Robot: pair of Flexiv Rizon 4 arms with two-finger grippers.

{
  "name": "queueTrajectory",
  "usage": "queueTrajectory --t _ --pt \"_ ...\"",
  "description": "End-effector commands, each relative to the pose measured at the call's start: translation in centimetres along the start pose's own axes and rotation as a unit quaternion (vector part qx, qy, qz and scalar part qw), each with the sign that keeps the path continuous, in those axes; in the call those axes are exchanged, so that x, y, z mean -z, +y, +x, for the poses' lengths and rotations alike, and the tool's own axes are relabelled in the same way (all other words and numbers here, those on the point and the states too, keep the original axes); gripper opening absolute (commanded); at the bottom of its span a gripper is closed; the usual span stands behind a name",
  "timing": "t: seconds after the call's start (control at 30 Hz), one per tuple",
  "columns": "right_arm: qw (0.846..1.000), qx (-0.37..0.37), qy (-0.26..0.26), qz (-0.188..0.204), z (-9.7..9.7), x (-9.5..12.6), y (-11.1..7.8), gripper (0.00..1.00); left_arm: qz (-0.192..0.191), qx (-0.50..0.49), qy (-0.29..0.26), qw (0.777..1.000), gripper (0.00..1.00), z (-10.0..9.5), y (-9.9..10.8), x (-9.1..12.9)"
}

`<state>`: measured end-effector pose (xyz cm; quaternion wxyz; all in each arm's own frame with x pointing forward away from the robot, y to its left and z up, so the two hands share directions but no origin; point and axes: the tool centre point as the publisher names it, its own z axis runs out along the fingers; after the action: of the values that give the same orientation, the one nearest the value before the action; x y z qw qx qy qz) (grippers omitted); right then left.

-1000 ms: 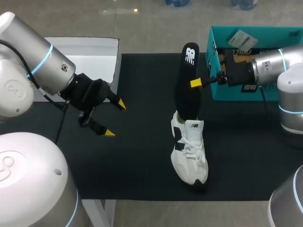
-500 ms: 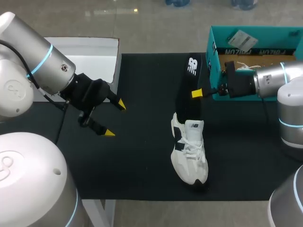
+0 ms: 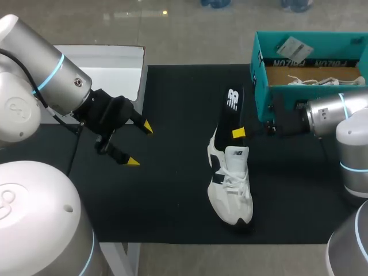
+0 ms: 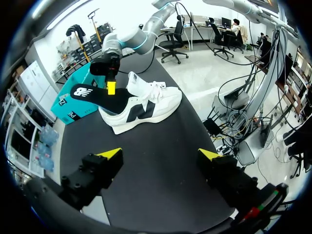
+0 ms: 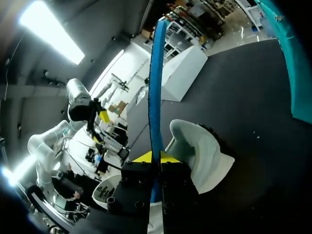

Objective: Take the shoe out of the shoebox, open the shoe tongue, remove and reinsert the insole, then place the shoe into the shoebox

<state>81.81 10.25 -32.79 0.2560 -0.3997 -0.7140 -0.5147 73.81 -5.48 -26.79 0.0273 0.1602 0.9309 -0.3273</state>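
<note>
A white sneaker [image 3: 230,184] with black side trim stands on the black mat, toe toward the front edge. A black insole [image 3: 229,115] pokes out of its heel opening, slanting toward the back of the table. My right gripper [image 3: 238,133] is shut on the insole's edge just above the shoe collar; in the right wrist view the insole [image 5: 156,83] shows edge-on with a blue underside, pinched between the yellow tips [image 5: 154,157], the shoe heel [image 5: 202,151] beside them. My left gripper [image 3: 138,144] hangs open over the mat's left side, well away from the sneaker [image 4: 141,106], nothing between its fingers [image 4: 109,154].
The teal shoebox [image 3: 261,80] stands open at the back right with paper and laces inside. A white box lid [image 3: 109,72] lies at the back left beside the mat. The black mat [image 3: 172,201] covers the table's middle.
My right gripper has come down and toward the front with the insole, pushing its lower end deeper into the sneaker. The left arm has not moved.
</note>
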Motion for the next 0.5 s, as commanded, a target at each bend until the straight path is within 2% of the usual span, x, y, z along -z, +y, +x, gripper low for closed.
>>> queueTrajectory --t 0.03,0.17,0.2,0.27,0.3,0.33,0.43,0.5 --pt "1.0 -0.009 -0.009 0.005 0.6 0.2 -1.3 0.0 -0.002 0.0 0.0 1.0 1.0 0.0 0.0 0.0" --pt "1.0 -0.028 -0.009 0.011 0.7 -0.3 -2.3 0.0 -0.002 0.0 0.0 1.0 1.0 0.0 0.0 0.0" --pt "0.999 -0.034 -0.004 0.0 0.7 -0.4 -2.4 0.0 -0.002 0.0 0.0 1.0 1.0 0.0 0.0 0.0" --pt "0.999 -0.031 -0.005 0.002 0.9 -0.5 -2.2 0.0 -0.002 0.0 0.0 1.0 1.0 0.0 0.0 0.0" --pt "1.0 -0.029 -0.005 -0.001 1.0 -0.4 -2.0 0.12 -0.002 0.0 0.0 1.0 1.0 0.0 0.0 0.0" --pt "1.0 -0.028 -0.007 -0.002 0.9 -0.3 -1.7 0.31 -0.002 0.0 0.0 1.0 1.0 0.0 0.0 0.0" --pt "1.0 -0.019 -0.011 0.004 1.0 -0.2 -0.7 0.4 -0.002 0.0 0.0 1.0 1.0 0.0 0.0 0.0" --pt "1.0 -0.015 -0.014 0.009 0.9 -0.1 -0.1 0.42 -0.002 0.0 0.0 1.0 1.0 0.0 0.0 0.0"
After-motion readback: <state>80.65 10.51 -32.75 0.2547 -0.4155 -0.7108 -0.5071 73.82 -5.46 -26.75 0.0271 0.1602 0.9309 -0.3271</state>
